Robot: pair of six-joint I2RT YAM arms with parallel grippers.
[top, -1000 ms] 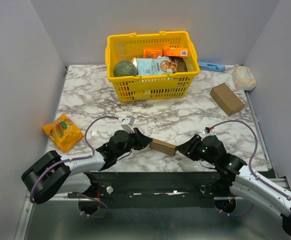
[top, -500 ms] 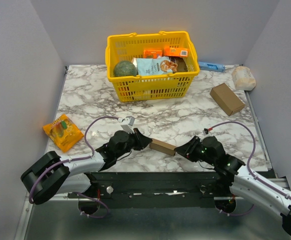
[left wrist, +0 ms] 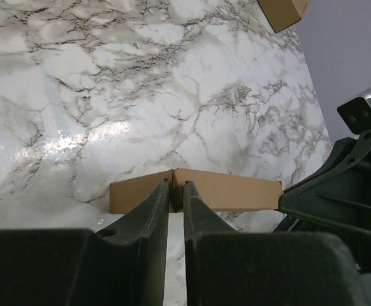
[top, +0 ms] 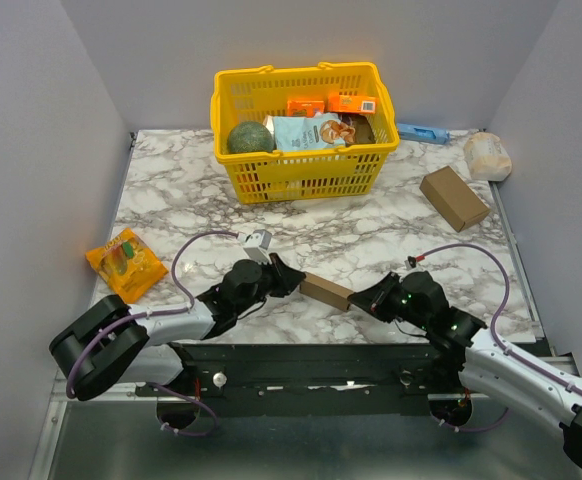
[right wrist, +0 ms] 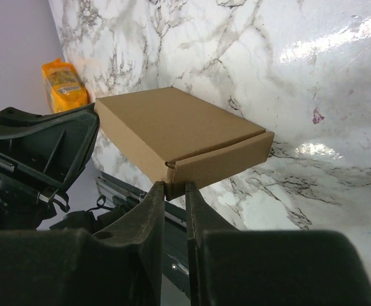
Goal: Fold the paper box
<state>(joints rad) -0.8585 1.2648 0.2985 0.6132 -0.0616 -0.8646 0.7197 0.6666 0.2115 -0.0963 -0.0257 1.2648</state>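
Observation:
The paper box (top: 326, 291) is a flat, closed brown cardboard box held just above the table's near edge between both arms. My left gripper (top: 293, 281) grips its left end. In the left wrist view its fingertips (left wrist: 178, 188) are pinched on the corner where two side walls of the box (left wrist: 236, 190) meet. My right gripper (top: 357, 300) meets the box's right end. In the right wrist view its jaws (right wrist: 174, 188) are shut on the box's (right wrist: 173, 121) near corner, and the left gripper (right wrist: 45, 153) shows behind.
A yellow basket (top: 301, 180) filled with groceries stands at the back centre. A thicker brown carton (top: 454, 197) and a white bag (top: 488, 155) lie at the back right. An orange snack packet (top: 125, 263) lies at the left, and a blue item (top: 423, 132) lies beside the basket.
My right gripper's jaws have narrowed onto the box's corner. The left gripper kept its hold and, with the box, edged slightly right and away from the near edge.

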